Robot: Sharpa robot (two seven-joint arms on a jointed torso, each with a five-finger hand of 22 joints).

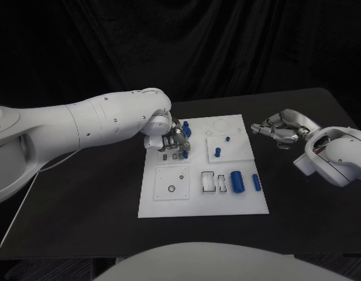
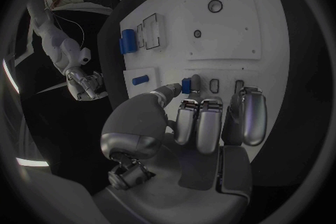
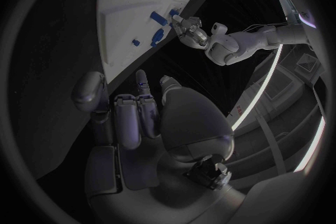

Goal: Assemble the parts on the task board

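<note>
The white task board (image 1: 204, 202) lies in the middle of the black table. My left hand (image 1: 172, 140) hovers over the board's far left part. In the left wrist view its thumb and a finger pinch a small blue part (image 2: 186, 85) just above a row of slots (image 2: 214, 85). My right hand (image 1: 277, 130) rests off the board's right edge, fingers curled in with nothing in them. On the board lie a blue peg (image 1: 217, 153), a tiny blue piece (image 1: 227, 139), a thick blue cylinder (image 1: 239, 182) and a slim blue pin (image 1: 256, 181).
A square inset with a small ring (image 1: 172, 183) sits at the board's near left, and rectangular pockets (image 1: 207, 180) lie beside the cylinder. The table's black edge (image 1: 349, 117) runs close behind the right arm. Bare table stretches left of the board.
</note>
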